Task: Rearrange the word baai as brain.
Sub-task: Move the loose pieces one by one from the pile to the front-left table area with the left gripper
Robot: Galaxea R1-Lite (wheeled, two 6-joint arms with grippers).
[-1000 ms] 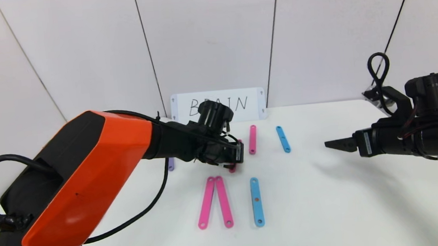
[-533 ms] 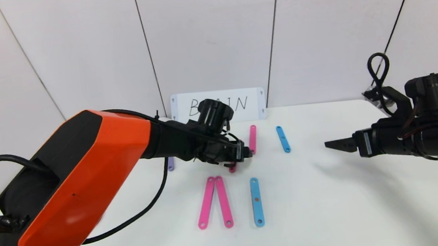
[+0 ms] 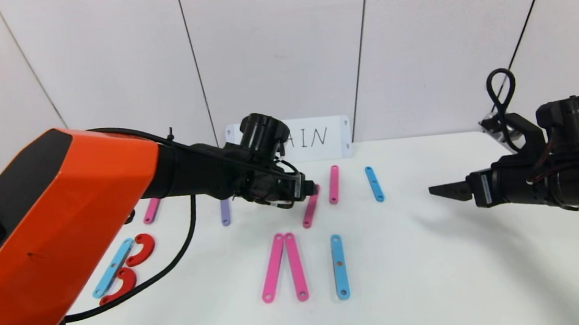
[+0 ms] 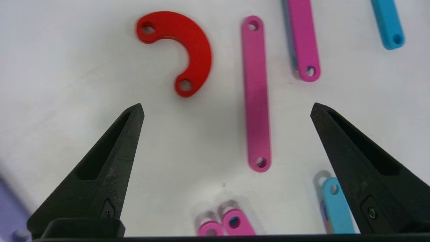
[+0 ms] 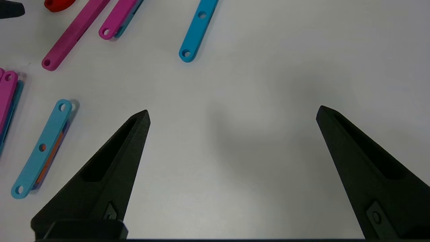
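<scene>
The letters lie flat on the white table (image 3: 435, 275). At the left are a blue strip (image 3: 112, 259) with two red half rings (image 3: 142, 247), a pink strip (image 3: 151, 210) and a purple strip (image 3: 225, 212). In the middle are a slanted pink strip (image 3: 311, 207), an upright pink strip (image 3: 333, 184), a blue strip (image 3: 374, 183), a pink pair (image 3: 283, 274) and a blue strip (image 3: 339, 266). My left gripper (image 3: 310, 188) is open and empty, above the slanted pink strip (image 4: 256, 94) and a red half ring (image 4: 183, 50). My right gripper (image 3: 446, 190) hovers open at the right.
A white card (image 3: 321, 137) with handwritten letters stands at the back against the wall, partly hidden by my left wrist. In the right wrist view the right gripper (image 5: 233, 114) is over bare table, with a blue strip (image 5: 42, 148) off to one side.
My left arm has pulled back and to the left and risen, uncovering the pieces at the table's left and most of the slanted pink strip. The right arm has not moved.
</scene>
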